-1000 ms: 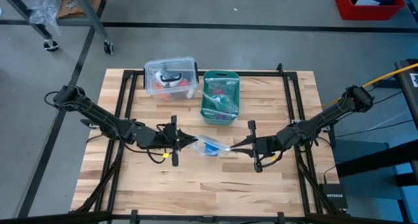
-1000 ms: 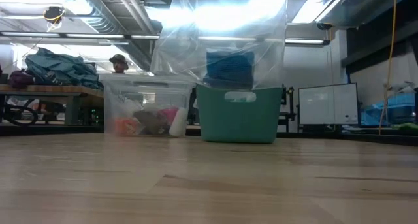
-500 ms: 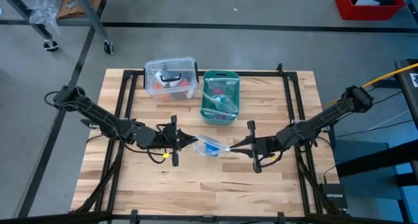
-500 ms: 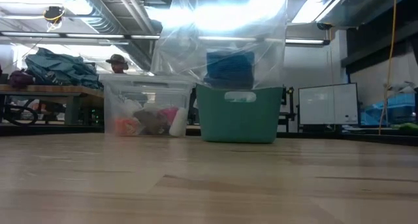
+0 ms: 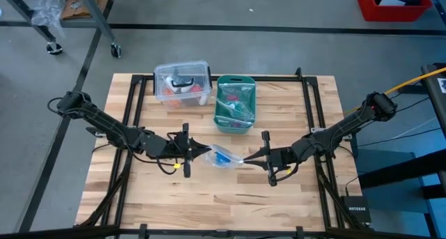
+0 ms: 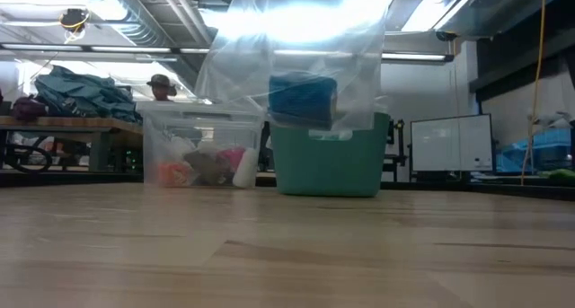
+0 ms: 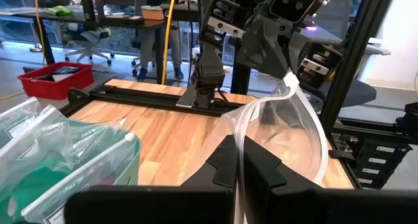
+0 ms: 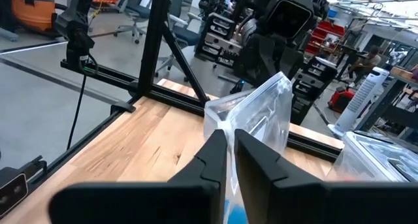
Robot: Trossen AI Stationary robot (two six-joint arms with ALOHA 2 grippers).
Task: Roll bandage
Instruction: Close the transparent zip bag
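The bandage [image 6: 302, 100] — a small blue roll — sits inside a clear plastic bag [image 5: 224, 156] that hangs above the table [image 5: 209, 204], held up between the two grippers near the table's middle. From above, the blue shows through the bag just in front of the teal basket [image 5: 235, 103]; in the low view the roll hangs in front of the basket's top edge, with the bag's film spreading up and out around it. The left gripper [image 5: 197, 149] has its fingers pinched together on the bag's left edge, and its wrist camera shows the film running up from between those fingers [image 7: 261, 165]. The right gripper [image 5: 249, 157] is closed narrowly on the bag's right edge — the film rises out of the thin gap between its fingers [image 8: 212, 159]. Behind the bag, a clear lidded tub [image 5: 182, 82] with red and dark items stands just left of the basket, which holds more plastic bags. In the room beyond the table, a person in a hat [image 6: 163, 86] is partly visible.
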